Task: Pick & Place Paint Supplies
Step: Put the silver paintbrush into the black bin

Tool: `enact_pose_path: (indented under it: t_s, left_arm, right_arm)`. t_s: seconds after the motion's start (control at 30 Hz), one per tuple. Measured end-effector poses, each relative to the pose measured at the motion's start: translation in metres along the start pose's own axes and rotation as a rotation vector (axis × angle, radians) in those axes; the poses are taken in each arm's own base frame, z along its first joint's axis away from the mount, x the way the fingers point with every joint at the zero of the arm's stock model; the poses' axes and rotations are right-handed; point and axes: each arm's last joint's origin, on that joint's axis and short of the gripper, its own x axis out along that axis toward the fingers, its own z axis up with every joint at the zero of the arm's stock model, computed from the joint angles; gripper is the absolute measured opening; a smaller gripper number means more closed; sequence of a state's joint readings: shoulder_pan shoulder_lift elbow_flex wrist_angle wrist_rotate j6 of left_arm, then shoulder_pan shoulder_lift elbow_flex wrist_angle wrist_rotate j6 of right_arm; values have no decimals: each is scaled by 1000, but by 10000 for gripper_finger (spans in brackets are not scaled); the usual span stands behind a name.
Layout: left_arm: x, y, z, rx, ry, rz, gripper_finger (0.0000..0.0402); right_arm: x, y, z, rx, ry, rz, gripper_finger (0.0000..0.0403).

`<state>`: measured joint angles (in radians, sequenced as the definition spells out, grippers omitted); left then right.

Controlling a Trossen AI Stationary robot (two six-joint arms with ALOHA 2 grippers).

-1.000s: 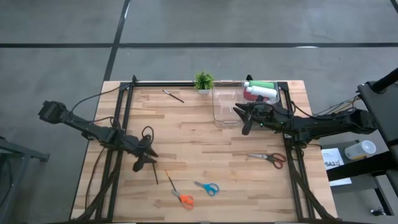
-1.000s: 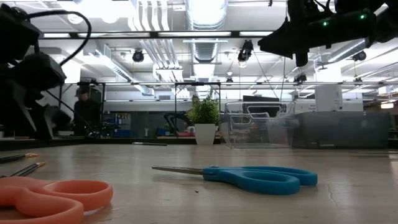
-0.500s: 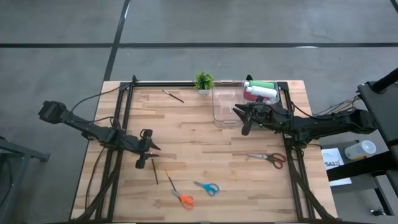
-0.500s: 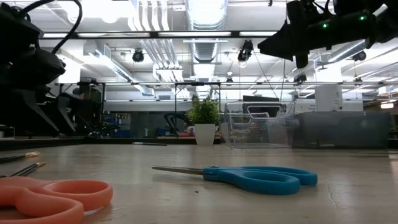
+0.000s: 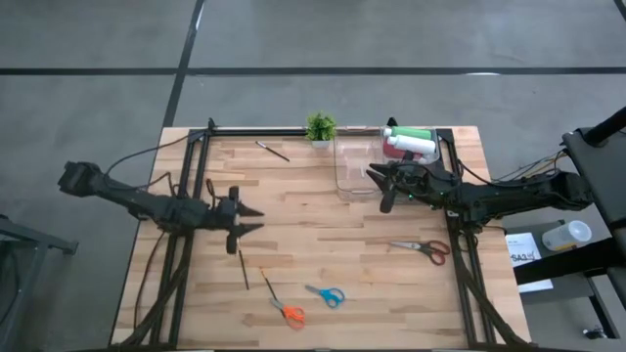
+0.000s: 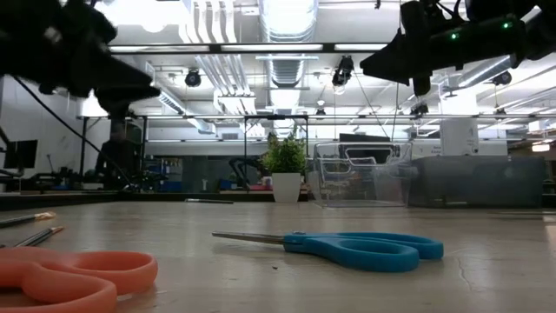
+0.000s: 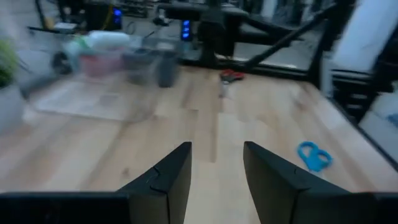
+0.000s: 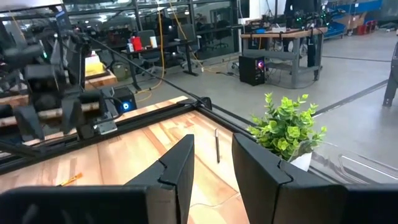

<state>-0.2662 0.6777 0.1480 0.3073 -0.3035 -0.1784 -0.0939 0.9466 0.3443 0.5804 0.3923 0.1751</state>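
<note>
Blue scissors (image 6: 347, 249) lie mid-table, orange scissors (image 6: 69, 276) nearest, potted plant (image 6: 285, 169) behind.

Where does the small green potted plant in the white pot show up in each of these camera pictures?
High view: the small green potted plant in the white pot stands at the table's far edge, beside the clear plastic bin.
Low view: centre, just left of that bin.
Left wrist view: only a blurred green shape at the picture's edge, too unclear to tell.
Right wrist view: right of centre.
Shared landmark: the clear bin.

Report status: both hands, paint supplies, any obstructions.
Left hand open, empty, above the table's left-centre. Right hand open, empty, over the clear plastic bin. Thin dark brush lies loose near the left hand. Orange-handled scissors and blue-handled scissors beyond.
</note>
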Motion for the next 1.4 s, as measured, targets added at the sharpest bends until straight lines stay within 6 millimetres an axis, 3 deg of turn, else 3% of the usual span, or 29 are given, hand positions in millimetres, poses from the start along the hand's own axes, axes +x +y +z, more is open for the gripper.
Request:
enact_pose_path:
  t_s: [0.2,0.4,0.67,0.87,1.17,1.4]
  left_arm:
    - [11,12,52,-140,48,155,155]
    - [34,28,76,-165,148,259,155]
    - [76,57,76,-329,317,136,155]
    - [92,86,65,-440,373,220,155]
    - [92,141,53,-623,327,445,155]
    - [87,164,47,-731,317,526,155]
  right_arm:
    - [0,0,0,0,1,0,107]
    - [0,0,-1,-1,2,0,107]
    - [0,0,-1,-1,2,0,107]
    - [0,0,-1,-1,2,0,107]
    - [0,0,-1,-1,2,0,107]
    - [0,0,-1,-1,2,0,107]
